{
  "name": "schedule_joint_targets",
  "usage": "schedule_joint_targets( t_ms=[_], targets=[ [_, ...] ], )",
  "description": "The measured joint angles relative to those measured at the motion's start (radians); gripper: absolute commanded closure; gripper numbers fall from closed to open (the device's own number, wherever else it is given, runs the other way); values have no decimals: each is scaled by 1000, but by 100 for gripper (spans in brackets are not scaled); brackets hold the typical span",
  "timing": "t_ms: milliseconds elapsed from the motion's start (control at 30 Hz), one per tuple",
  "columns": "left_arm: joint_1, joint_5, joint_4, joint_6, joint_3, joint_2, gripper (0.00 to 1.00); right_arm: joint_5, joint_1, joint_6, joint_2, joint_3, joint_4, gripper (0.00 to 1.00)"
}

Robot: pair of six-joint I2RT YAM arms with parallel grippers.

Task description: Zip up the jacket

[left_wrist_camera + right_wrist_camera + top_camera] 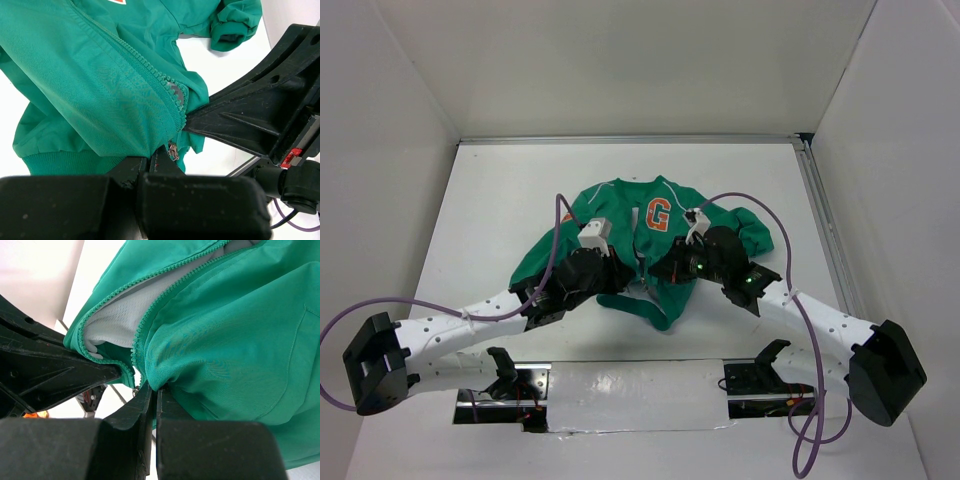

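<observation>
The green jacket lies face up mid-table, its orange "G" patch showing. Its front is parted at the bottom, where both grippers meet at the hem. My left gripper is shut on the green fabric beside the zipper teeth, and a small metal zipper pull hangs just off its tips. My right gripper is shut on the other front edge at its tips. Between the two rows of teeth shows white mesh lining.
White walls close in the table on three sides. A metal rail runs along the right edge. A shiny plate lies between the arm bases at the near edge. Purple cables loop over both arms.
</observation>
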Motion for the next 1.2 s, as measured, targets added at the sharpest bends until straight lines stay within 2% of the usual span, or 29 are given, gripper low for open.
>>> schedule_joint_targets(
  t_ms=[633,933,1000,1033,1100,1133,1200],
  targets=[
    [-25,-24,-20,-8,19,21,100,22,0,40,24,12,42,100],
    [6,95,15,41,16,11,100,10,0,37,-5,-9,80,100],
    [18,121,15,51,16,5,85,4,-1,32,-10,-13,93,100],
    [24,131,13,50,16,3,69,-1,-1,27,-14,-15,98,100],
    [32,144,3,53,17,2,52,-14,-1,18,-23,-19,105,100],
    [35,151,-2,52,17,2,46,-26,-1,12,-29,-22,105,100],
    [39,161,-8,46,17,2,44,-36,-1,5,-40,-26,108,100]
  ],
)
